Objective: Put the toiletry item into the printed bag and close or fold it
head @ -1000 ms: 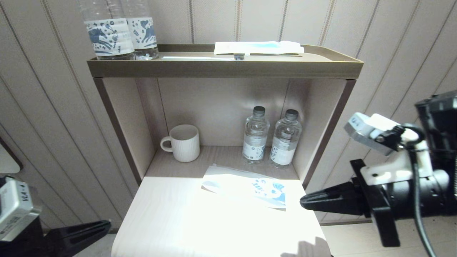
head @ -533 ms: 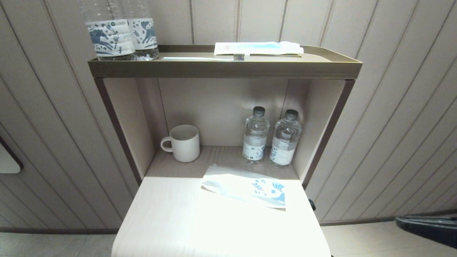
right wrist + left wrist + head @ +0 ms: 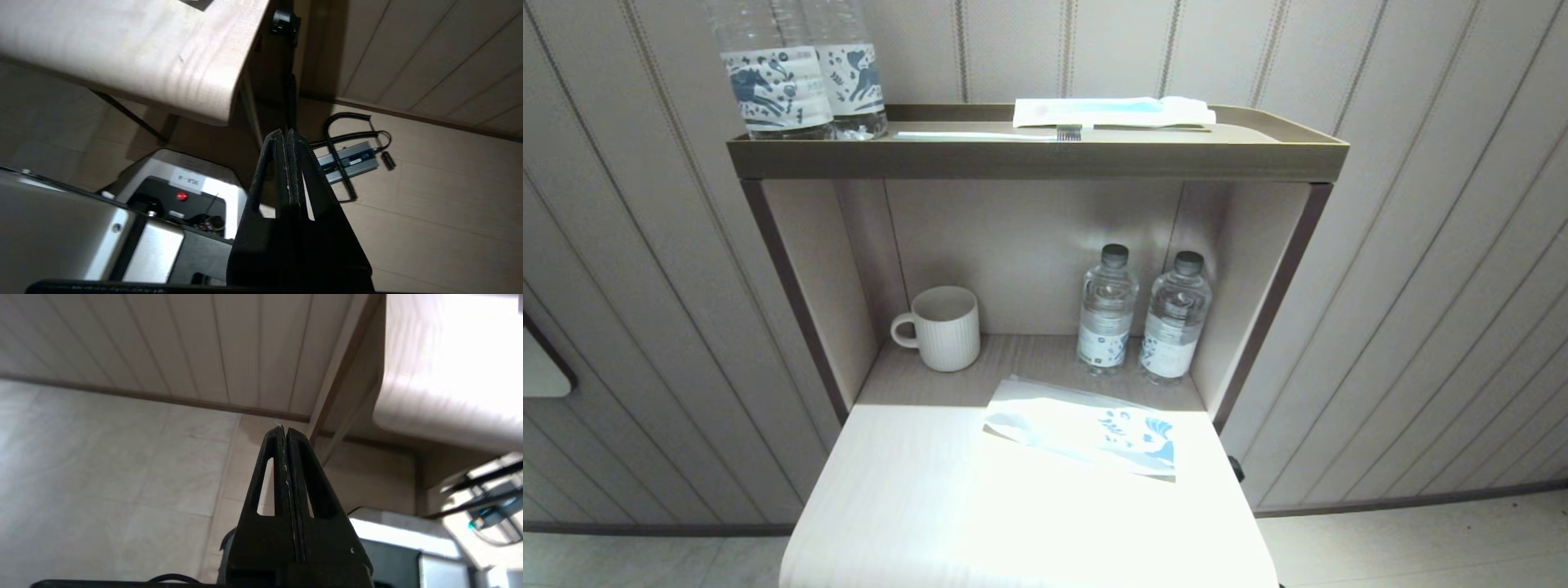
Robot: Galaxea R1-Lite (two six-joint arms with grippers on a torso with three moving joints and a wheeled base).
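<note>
The printed bag (image 3: 1086,429), a flat white pouch with a blue print at its right end, lies on the table (image 3: 915,506) in front of the open cubby. The toiletry item, a toothbrush (image 3: 988,135), lies on the top shelf (image 3: 1029,159) beside a white-and-blue packet (image 3: 1111,110). Neither gripper shows in the head view. My left gripper (image 3: 284,430) is shut and empty, low beside the table (image 3: 441,375) and over the floor. My right gripper (image 3: 284,132) is likewise shut and empty, below the table's edge (image 3: 143,53).
A white mug (image 3: 941,327) and two small water bottles (image 3: 1107,310) (image 3: 1176,318) stand in the cubby behind the bag. Two larger bottles (image 3: 768,73) stand at the top shelf's left end. A power brick with a coiled cable (image 3: 351,161) lies on the floor.
Both arms have dropped out of the head view. The right gripper stood beside the table's right edge a second ago, then sank lower. The bag and toothbrush have not moved.
</note>
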